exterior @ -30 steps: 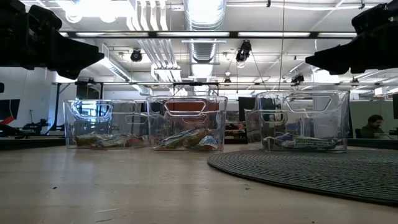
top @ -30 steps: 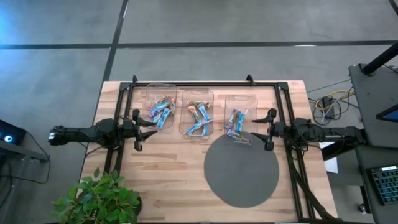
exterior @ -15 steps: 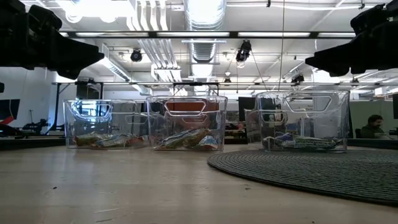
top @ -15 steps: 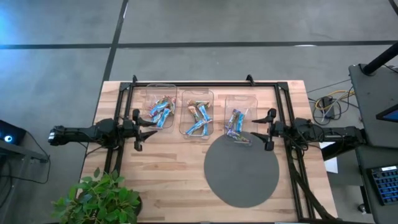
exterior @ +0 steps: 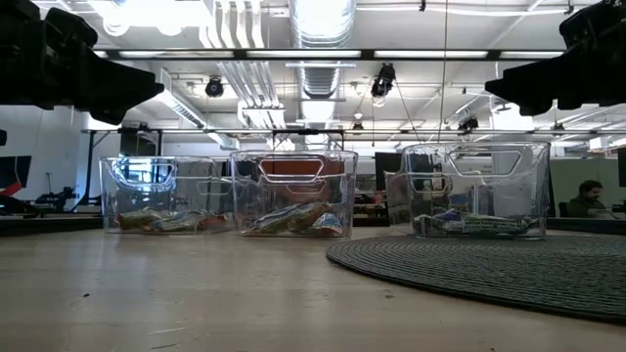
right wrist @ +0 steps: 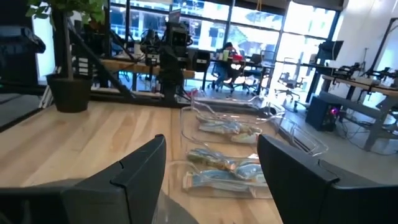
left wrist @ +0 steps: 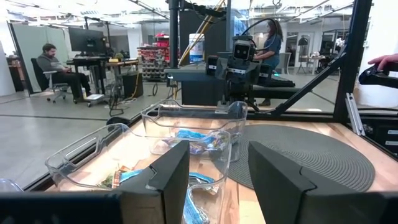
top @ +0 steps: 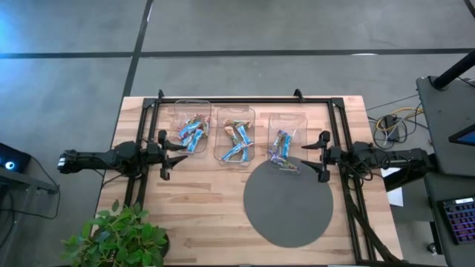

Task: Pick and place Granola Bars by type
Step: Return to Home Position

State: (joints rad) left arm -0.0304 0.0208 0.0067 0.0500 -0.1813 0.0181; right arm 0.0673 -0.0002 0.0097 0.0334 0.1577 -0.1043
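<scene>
**Item:** Granola Bars point(top: 236, 142), small wrapped bars, about a dozen.

**Location:** All lie inside three clear bins set in a row at the upper middle of the high view: left bin point(top: 178, 111), middle bin point(top: 234, 111), right bin point(top: 286, 116). None shows on the bare table point(top: 200, 211) or on the round dark mat point(top: 288, 208).

**Step in hand (judged):** Sorting looks finished, and the arms are almost still.
- Left end effector point(top: 180, 153): centre left, just beside the left bin, fingers parted, holding nothing.
- Right end effector point(top: 306, 154): centre right, just beside the right bin, fingers wide apart, holding nothing.

**Handling advice:** Draw each arm straight back toward its own edge of the frame. Keep it raised above the bin rims, since the light bins would likely slide at a nudge. The right arm needs the most care, as it is close to its bin's wall.

**Appearance:** Shiny crinkled wrappers, lying flat and overlapping in loose heaps.
- Left bin: light blue with tan-red.
- Middle bin: tan and light blue.
- Right bin: purple-blue.
</scene>
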